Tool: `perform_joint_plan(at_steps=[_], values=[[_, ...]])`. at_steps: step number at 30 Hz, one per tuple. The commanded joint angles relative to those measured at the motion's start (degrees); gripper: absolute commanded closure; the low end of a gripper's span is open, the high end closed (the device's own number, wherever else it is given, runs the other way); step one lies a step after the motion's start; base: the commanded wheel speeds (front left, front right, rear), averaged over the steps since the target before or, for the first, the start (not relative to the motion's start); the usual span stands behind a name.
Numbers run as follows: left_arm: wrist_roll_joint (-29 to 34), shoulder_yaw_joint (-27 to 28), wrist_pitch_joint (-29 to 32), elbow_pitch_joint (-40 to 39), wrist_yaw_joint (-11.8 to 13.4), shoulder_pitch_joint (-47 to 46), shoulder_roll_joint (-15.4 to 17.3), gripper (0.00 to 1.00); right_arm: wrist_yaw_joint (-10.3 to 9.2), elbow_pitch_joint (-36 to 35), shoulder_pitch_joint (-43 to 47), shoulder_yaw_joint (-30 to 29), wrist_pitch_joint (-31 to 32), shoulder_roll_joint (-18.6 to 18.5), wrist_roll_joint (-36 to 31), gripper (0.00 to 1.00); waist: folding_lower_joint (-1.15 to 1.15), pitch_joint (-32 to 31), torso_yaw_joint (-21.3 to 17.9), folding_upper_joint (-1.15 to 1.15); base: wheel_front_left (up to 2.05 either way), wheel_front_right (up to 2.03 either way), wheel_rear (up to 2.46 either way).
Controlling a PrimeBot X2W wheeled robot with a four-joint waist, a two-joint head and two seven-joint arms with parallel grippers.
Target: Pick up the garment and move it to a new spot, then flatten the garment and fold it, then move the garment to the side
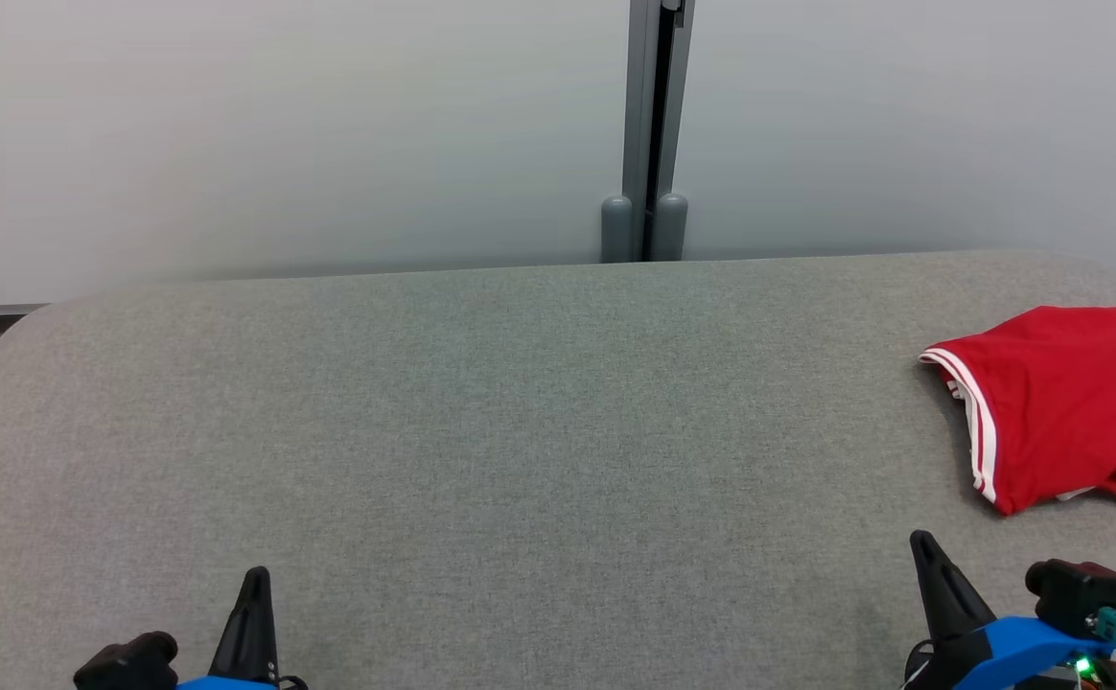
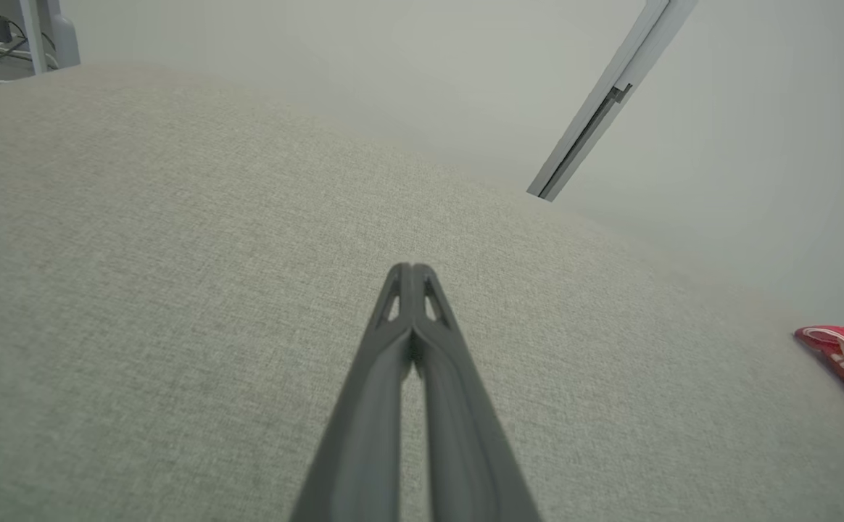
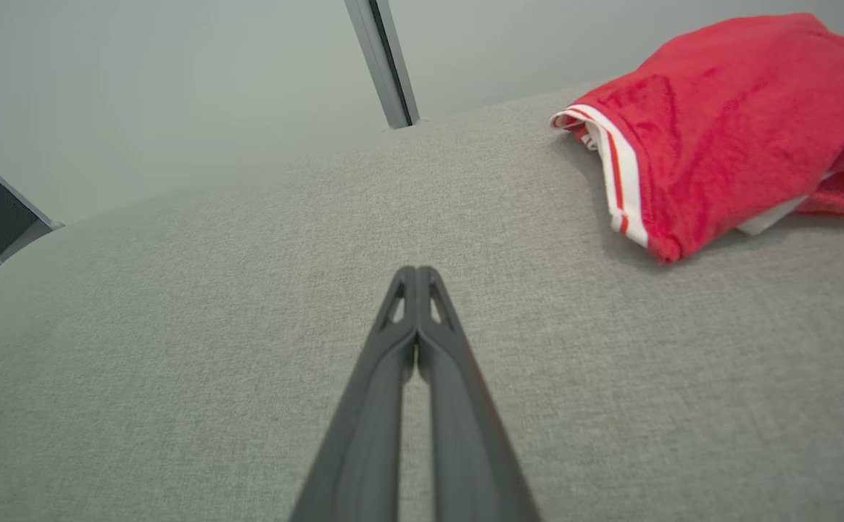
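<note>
At the lower left of the head view, the left gripper (image 1: 257,575) rests low over the grey cloth table (image 1: 520,431). Its two dark fingers are pressed together to a single point, with nothing between them. Its own wrist view shows the same: the left gripper (image 2: 411,270) has its tips touching above bare cloth.

Behind the table's far edge, near the middle, a grey post (image 1: 654,125) runs up a pale wall (image 1: 280,125).

At the lower right, the right gripper (image 1: 922,541) is likewise closed tight and holds nothing, and in its wrist view (image 3: 417,270) the tips meet.

The garment (image 1: 1057,402), red with white stripes along one hem, lies bunched at the table's far right edge. It is beyond the right gripper, apart from it and untouched.
</note>
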Motion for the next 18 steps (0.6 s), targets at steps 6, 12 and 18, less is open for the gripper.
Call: perform_joint_plan(at_steps=[6, 12, 18], values=[[-6.1, 2.14, 1.87, -1.66, -0.7, -2.41, -0.42, 1.0, 0.0, -0.99, -1.61, -0.31, 0.45, -0.2, 8.2, 1.0, 0.0, 0.07, 0.02, 0.0, 0.0, 0.0, 0.0], [-10.5, 3.44, 3.32, -2.15, -1.13, -2.97, -1.06, 1.0, 0.0, -1.02, -2.11, -0.44, 0.87, -0.23, 14.04, 1.0, 0.0, 0.13, 0.05, 0.0, 0.0, 0.0, 0.0], [-14.6, 4.61, 4.68, -2.62, -1.53, -3.57, -1.66, 1.0, 0.01, -1.02, -2.56, -0.59, 1.29, -0.26, 19.48, 1.0, 0.0, 0.19, 0.07, 0.0, 0.0, 0.0, 0.0]])
